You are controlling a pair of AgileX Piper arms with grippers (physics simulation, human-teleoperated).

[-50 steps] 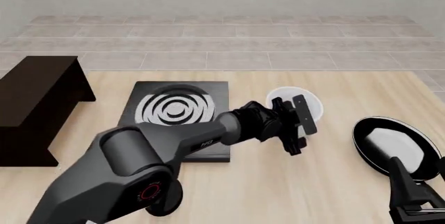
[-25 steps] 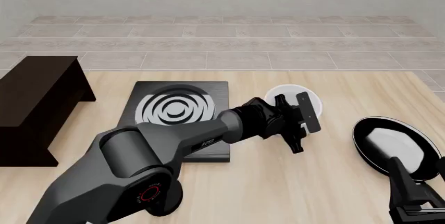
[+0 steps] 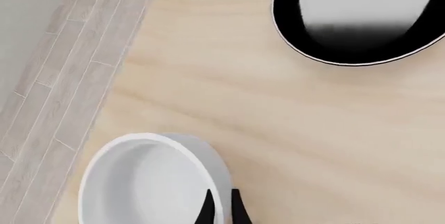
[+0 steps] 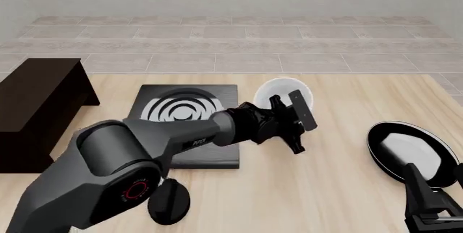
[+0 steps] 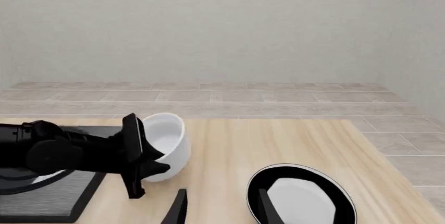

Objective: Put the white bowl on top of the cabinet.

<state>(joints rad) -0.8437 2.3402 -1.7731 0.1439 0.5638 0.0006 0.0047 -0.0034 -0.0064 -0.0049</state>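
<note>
White bowl (image 4: 284, 93) now sits further left and further back on the bench (image 4: 333, 189) than half a second ago, closer to the stove plate (image 4: 186, 124), and it is tipped so its opening faces partly toward the camera instead of straight up. The left arm has swung leftward with it.

Going left to right in the front view: the cabinet (image 4: 36, 108) stands at the bench's left edge, well apart from the bowl, its flat top bare. Next lies the black stove plate with white concentric rings, partly covered by the left arm. Faint white lettering runs along that arm's forearm, too small to read. The left claw (image 4: 295, 122) is clamped on the bowl's wall, which the left wrist view shows passing between the two dark fingertips (image 3: 206, 209). The right wrist view shows the bowl (image 5: 167, 146) clearly tilted, rim leaning toward the arm, base angled away; whether it touches the bench I cannot tell.

Further right, well apart from the bowl, rests the shallow black pan (image 4: 409, 151) with a whitish inside. The right claw (image 4: 434, 203) hangs at the lower right corner, its fingers (image 5: 179, 208) spread apart, holding nothing.
</note>
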